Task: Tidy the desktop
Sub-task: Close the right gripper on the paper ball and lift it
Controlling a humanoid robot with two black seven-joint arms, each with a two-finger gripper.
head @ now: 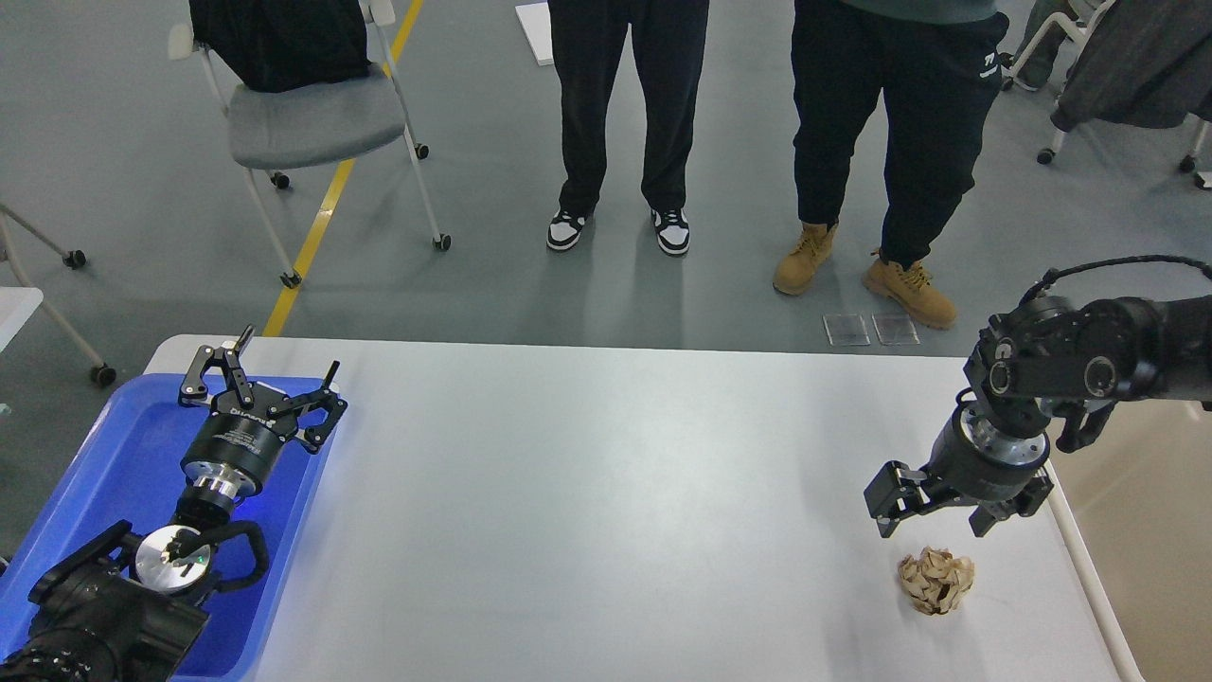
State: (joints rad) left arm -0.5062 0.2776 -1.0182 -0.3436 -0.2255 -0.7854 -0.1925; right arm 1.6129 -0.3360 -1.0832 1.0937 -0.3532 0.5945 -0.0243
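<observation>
Right end effector (pixel 933 521), spread, hangs seemingly just above crumpled paper (pixel 935 580) near the desktop (pixel 606 493) right edge.

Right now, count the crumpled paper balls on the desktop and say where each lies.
1. The crumpled tan paper ball lies on the white-grey desktop near its right front edge, just below the open right pincer. Nothing visible could hide another.

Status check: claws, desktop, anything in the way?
Left claw open, empty, over the blue tray. Right claw open, above the crumpled paper ball, not touching. Desktop otherwise bare. Nothing blocking the ball.
</observation>
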